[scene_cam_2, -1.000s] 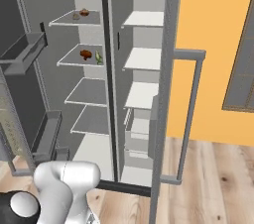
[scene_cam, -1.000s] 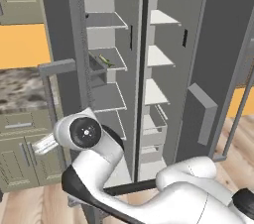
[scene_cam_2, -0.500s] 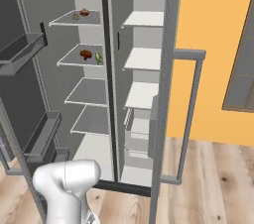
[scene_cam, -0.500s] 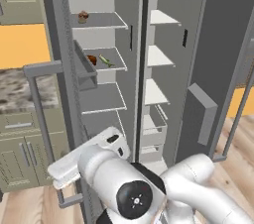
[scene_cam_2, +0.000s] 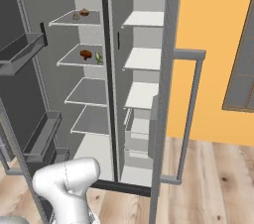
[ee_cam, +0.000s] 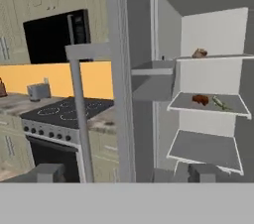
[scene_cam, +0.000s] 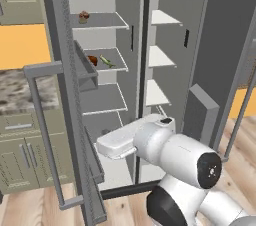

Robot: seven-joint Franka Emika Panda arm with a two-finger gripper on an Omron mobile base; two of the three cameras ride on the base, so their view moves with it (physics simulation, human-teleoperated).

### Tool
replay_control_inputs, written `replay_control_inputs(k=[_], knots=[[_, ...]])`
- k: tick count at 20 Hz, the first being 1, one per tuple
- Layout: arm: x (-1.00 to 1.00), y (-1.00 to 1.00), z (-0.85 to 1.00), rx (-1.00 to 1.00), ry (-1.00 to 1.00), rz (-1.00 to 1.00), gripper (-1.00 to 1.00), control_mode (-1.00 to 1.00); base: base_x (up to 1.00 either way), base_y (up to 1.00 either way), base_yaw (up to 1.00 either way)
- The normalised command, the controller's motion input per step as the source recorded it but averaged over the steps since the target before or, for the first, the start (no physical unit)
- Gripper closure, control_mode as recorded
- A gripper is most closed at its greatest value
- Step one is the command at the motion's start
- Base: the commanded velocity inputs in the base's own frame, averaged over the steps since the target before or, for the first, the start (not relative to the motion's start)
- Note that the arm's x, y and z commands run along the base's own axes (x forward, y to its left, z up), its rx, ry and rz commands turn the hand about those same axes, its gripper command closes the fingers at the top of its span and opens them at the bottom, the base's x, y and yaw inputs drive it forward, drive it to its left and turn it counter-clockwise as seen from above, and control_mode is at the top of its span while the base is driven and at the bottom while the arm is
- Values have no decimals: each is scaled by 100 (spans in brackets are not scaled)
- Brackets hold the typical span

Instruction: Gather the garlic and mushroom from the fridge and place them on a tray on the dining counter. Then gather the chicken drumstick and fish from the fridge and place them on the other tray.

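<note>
The grey fridge [scene_cam: 200,45] stands with both doors open. On its top left shelf sit a pale garlic [scene_cam_2: 76,16] and a brown mushroom [scene_cam_2: 85,12]; they show as one small clump [scene_cam: 83,16] from the left base. One shelf lower lie the red-brown chicken drumstick [scene_cam_2: 86,54] [ee_cam: 200,99] and a slender pale-green fish [scene_cam_2: 98,58] [ee_cam: 219,102]. My gripper [ee_cam: 126,174] is open, its fingertips [ee_cam: 48,172] wide apart with nothing between them. It is low and well short of the shelves, facing the edge of the left door [ee_cam: 119,69].
The left door's bar handle [scene_cam: 42,120] and door bins [scene_cam: 85,70] jut out to the arm's left. The right door's handle [scene_cam_2: 191,114] stands out on the right. A black stove [ee_cam: 64,114], microwave [ee_cam: 54,34] and olive cabinets [scene_cam: 20,155] lie beyond the left door.
The left fridge door has swung wide open, uncovering the food on the shelves. My gripper has opened and the arm has pulled back low in front of the fridge.
</note>
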Motion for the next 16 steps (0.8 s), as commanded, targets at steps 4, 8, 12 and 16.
replay_control_inputs(k=[4, 8, 12, 16], knots=[[78, -94, 0, 34, 2, 11, -100, -100, 0, 0, 0], [68, -74, 0, 31, 0, 12, -100, -100, 0, 0, 0], [85, -45, 0, 30, 0, 16, -100, -100, 0, 0, 0], [100, -15, 0, 32, 0, 17, -100, -100, 0, 0, 0]])
